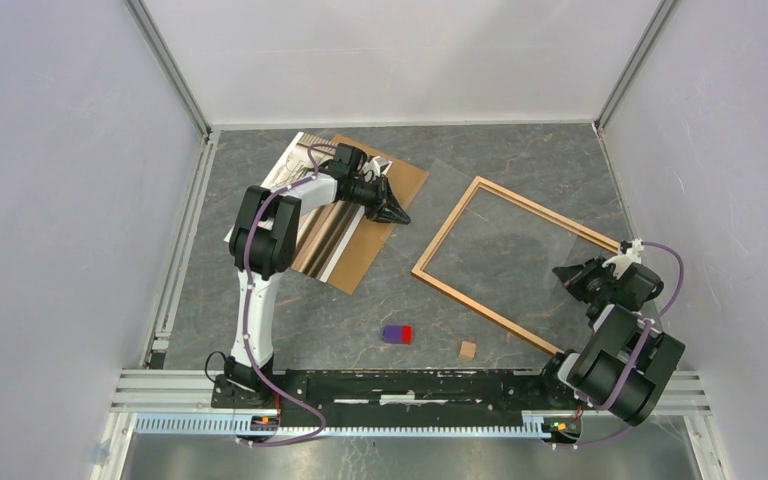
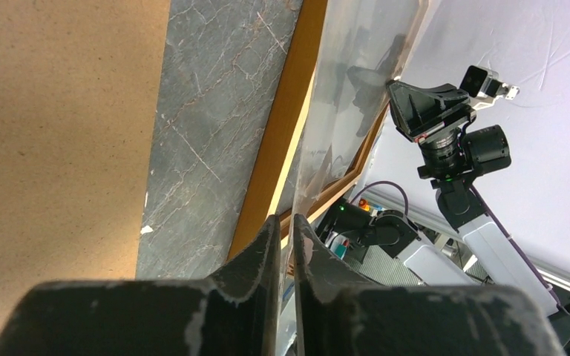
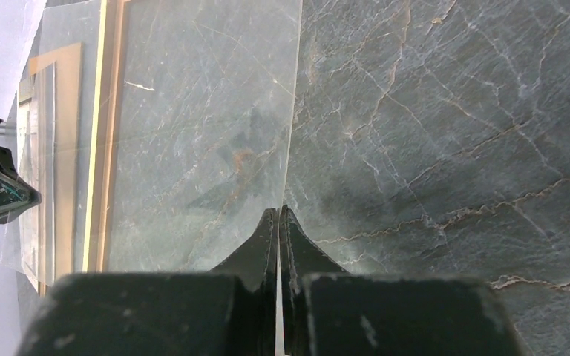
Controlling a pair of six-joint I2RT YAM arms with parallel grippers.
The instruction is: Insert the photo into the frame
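Note:
The frame (image 1: 447,232) of light orange-brown wood lies flat on the table right of centre. A clear transparent sheet (image 1: 442,185) hangs over it, held between both grippers. My left gripper (image 1: 400,215) is shut on the sheet's left edge (image 2: 356,74). My right gripper (image 1: 564,275) is shut on its right edge (image 3: 193,111). The frame shows beneath the sheet in the left wrist view (image 2: 278,148) and in the right wrist view (image 3: 104,111). The photo (image 1: 322,240) lies at the left on a plain brown backing board (image 1: 407,175), partly hidden by my left arm.
A small purple and red block (image 1: 397,333) and a small wooden cube (image 1: 468,349) lie near the front, just ahead of the arm rail. Grey walls close in the table on three sides. The backing board fills the left of the left wrist view (image 2: 44,111).

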